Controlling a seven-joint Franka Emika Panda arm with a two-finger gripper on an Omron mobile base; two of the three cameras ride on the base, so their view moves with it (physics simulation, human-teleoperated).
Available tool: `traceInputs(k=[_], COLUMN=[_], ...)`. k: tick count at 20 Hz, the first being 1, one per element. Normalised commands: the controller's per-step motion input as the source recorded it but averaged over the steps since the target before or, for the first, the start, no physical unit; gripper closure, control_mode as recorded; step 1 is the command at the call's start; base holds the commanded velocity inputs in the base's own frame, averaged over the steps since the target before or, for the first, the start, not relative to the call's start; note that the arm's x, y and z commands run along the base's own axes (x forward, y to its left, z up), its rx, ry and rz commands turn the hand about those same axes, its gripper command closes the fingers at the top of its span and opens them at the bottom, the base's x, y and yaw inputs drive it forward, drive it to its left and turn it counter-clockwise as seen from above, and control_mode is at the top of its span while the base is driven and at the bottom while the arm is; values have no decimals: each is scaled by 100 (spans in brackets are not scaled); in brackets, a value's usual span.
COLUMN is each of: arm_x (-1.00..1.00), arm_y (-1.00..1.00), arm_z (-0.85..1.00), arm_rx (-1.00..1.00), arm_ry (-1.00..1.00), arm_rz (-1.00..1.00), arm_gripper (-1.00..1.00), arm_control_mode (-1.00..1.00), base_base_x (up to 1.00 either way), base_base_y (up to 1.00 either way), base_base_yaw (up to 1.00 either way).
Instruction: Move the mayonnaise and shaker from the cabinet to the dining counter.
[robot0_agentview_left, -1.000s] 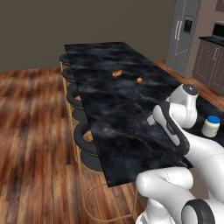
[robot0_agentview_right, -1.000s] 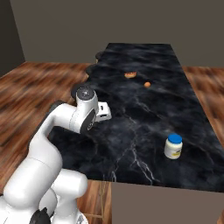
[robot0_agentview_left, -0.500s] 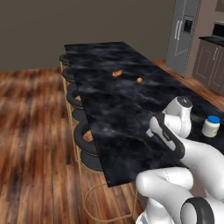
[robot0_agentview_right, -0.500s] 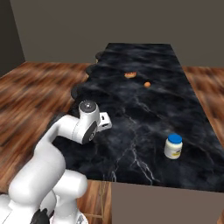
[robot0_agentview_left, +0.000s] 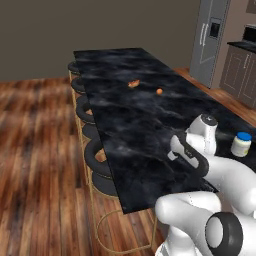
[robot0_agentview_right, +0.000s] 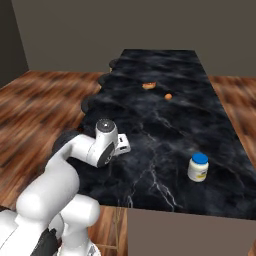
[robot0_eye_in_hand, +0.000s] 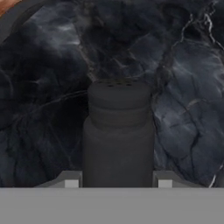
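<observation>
Near-black and rigid, the shaker (robot0_eye_in_hand: 118, 135) looks light but slick, so the tool (robot0_eye_in_hand: 118, 183), clamped on its wider body, seems well placed above the counter (robot0_eye_in_hand: 183, 109).

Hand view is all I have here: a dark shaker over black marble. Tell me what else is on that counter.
Observer: The mayonnaise already stands upright on the dining counter, near its close end.
Operator: Say whether the claw has the shaker.
Observer: The hand view shows the shaker between the two fingertips of the claw, which is shut on it. The base views do not show me whether its base touches the marble.
Operator: Report anything else lying up there.
Observer: Two small orange items lie farther along the top, well away from the jar.
Operator: Describe the side of the counter.
Observer: Black stools on gold legs line its left edge.
</observation>
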Motion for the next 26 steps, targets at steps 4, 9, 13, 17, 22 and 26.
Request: traceInputs(k=[4, 9, 13, 17, 22, 26], arm_x=[7, 9, 10, 8, 4, 4], arm_y=[-41, -32, -13, 0, 0, 0], arm_z=[-19, -18, -16, -17, -16, -22], arm_rx=[19, 16, 9, 1, 0, 0], arm_ry=[-1, 0, 0, -1, -1, -2], arm_rz=[1, 2, 5, 8, 7, 6], arm_gripper=[100, 100, 100, 100, 100, 100], arm_control_mode=[-100, -100, -100, -100, -100, -100], base_base_x=[0, 0, 0, 0, 0, 0], base_base_y=[0, 0, 0, 0, 0, 0], base_base_yaw=[0, 0, 0, 0, 0, 0])
